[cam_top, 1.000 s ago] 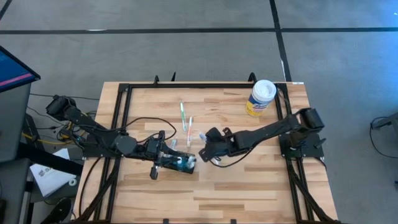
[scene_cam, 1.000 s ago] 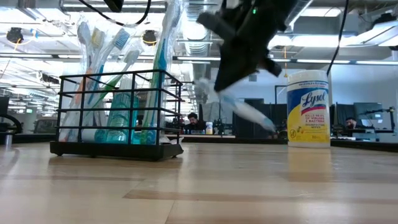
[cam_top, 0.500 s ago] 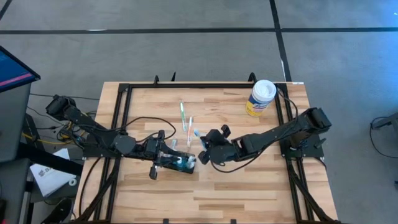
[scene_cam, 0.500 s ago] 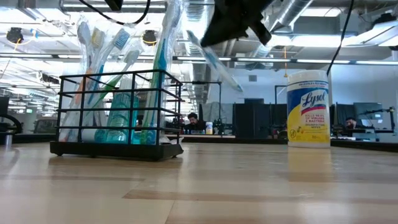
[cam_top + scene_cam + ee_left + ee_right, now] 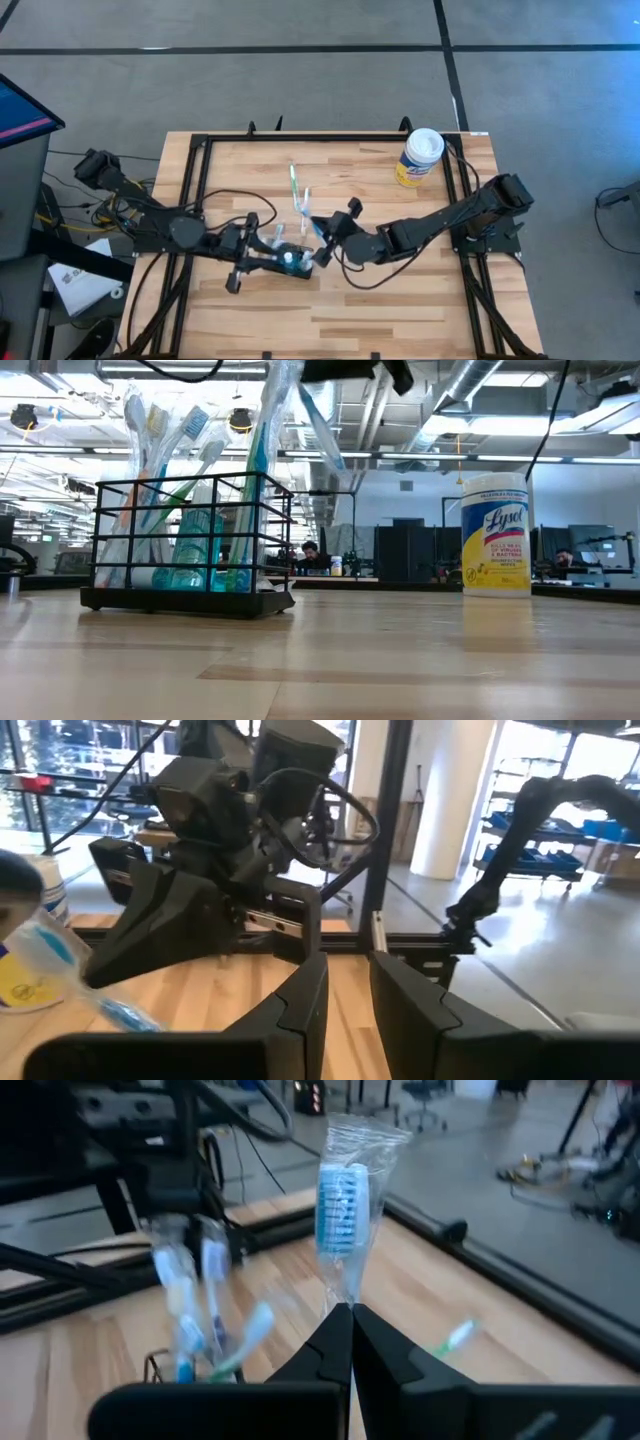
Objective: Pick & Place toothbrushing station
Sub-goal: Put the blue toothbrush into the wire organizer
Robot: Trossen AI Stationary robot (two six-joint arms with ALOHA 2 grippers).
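Note:
The toothbrushing station is a black wire holder [image 5: 290, 262] [image 5: 190, 545]. It stands on the table and has several wrapped toothbrushes upright in it. My right gripper [image 5: 322, 250] is just right of the holder and above it. It is shut on a blue toothbrush in a clear wrapper [image 5: 338, 1200] [image 5: 322, 425]. My left gripper [image 5: 250, 262] [image 5: 347, 1010] is at the holder's left side, its fingers close together with nothing between them. My right gripper pinches the wrapped toothbrush's handle [image 5: 342, 1298] between its two fingers. The bristle end [image 5: 336, 1195] sticks out beyond the fingertips. The brush is lifted clear and slants down from the gripper, its lower end [image 5: 335, 458] level with the tops of the brushes in the holder.
Two more toothbrushes [image 5: 293, 185] [image 5: 305, 205] lie flat on the table beyond the holder. A yellow-and-white wipes canister [image 5: 420, 157] [image 5: 495, 535] stands at the far right corner. A black frame [image 5: 200, 200] runs along the table's edges.
My right gripper has moved up and toward the table's left edge, to the holder, carrying the wrapped toothbrush. The brush has swung from hanging toward the canister to slanting over the holder's right side. My left gripper has drawn back a little toward the left edge.

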